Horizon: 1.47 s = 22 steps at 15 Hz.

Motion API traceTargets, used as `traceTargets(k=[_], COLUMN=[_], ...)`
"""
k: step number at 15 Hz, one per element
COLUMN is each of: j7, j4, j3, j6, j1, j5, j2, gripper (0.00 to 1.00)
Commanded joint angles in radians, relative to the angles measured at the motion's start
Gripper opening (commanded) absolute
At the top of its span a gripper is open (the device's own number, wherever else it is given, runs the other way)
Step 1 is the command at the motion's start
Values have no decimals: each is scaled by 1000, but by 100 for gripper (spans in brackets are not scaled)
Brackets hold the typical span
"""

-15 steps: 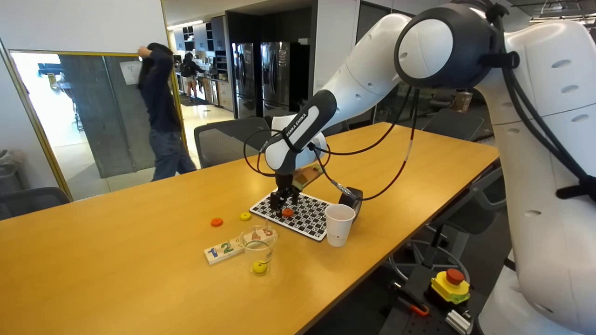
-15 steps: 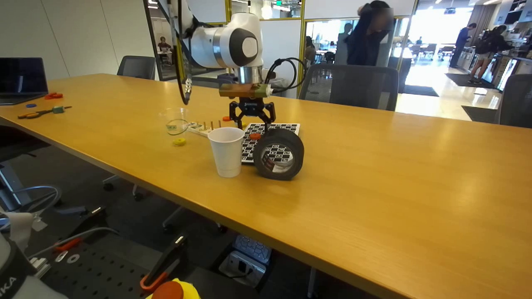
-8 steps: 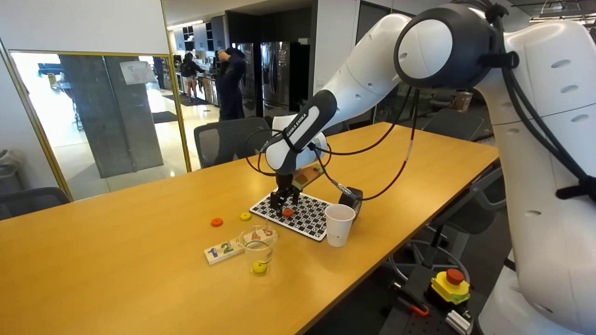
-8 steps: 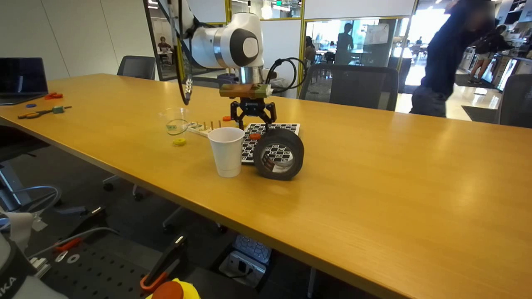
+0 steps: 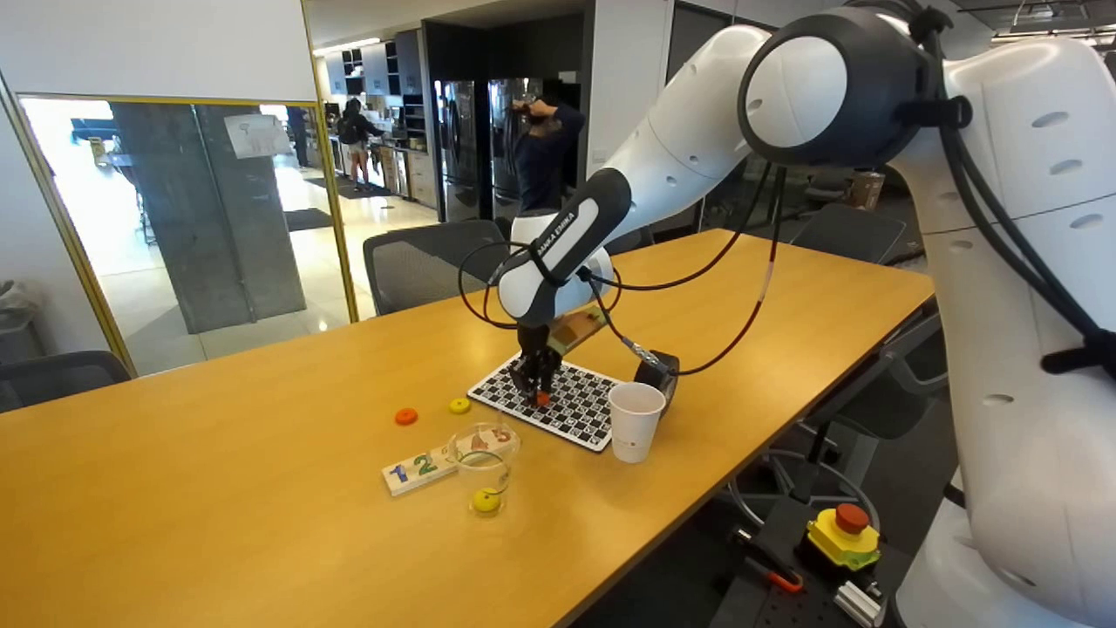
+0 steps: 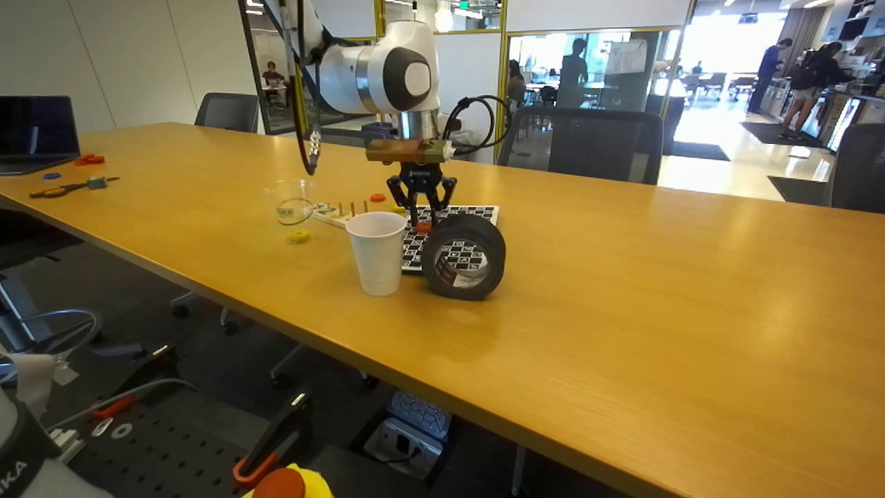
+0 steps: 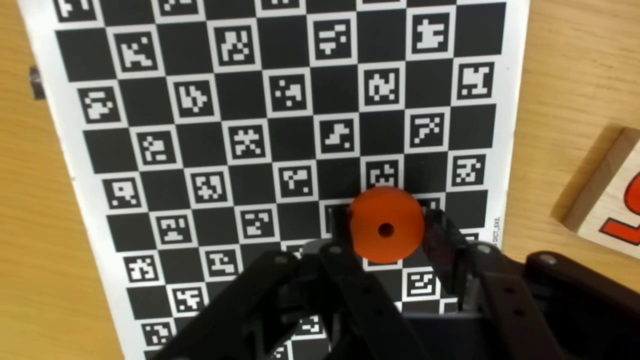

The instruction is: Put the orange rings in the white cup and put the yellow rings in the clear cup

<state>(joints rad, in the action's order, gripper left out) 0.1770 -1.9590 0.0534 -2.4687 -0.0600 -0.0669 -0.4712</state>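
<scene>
My gripper (image 7: 388, 222) is shut on an orange ring (image 7: 385, 206), one finger against each side. The ring is low over the checkered board (image 5: 582, 406); whether it touches the board I cannot tell. A second orange ring (image 5: 405, 417) lies on the table beside a yellow ring (image 5: 459, 406). Another yellow ring (image 5: 486, 501) shows at the bottom of the clear cup (image 5: 462, 475). The white cup (image 6: 379, 259) stands upright by the board's near corner in both exterior views; its inside bottom is hidden.
A black tape roll (image 6: 432, 266) stands on edge beside the white cup, close to the board. Between the clear cup and the loose rings lies a wooden number board (image 5: 418, 471) with upright pegs. A laptop (image 6: 38, 131) and pliers (image 6: 66, 189) sit at the table's far end.
The gripper's fingers have closed in from both sides onto the orange ring on the checkered board. The arm is otherwise almost still. A person in the background has walked past.
</scene>
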Motion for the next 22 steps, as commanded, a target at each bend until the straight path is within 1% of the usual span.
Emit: traceTargets(k=[1, 4, 7, 12, 14, 17, 22], j7=[-22, -23, -41, -17, -8, -12, -24], j4=[13, 13, -4, -75, -131, -244, -386], j3=[1, 1, 6, -4, -2, 10, 26], j6=[-15, -14, -6, 16, 22, 51, 168], j1=[-1, -2, 3, -20, -29, -36, -37], j5=[-18, -17, -19, 6, 9, 1, -3], j2=[-12, -13, 16, 123, 199, 351, 581], gripper=[21, 21, 21, 20, 20, 20, 20])
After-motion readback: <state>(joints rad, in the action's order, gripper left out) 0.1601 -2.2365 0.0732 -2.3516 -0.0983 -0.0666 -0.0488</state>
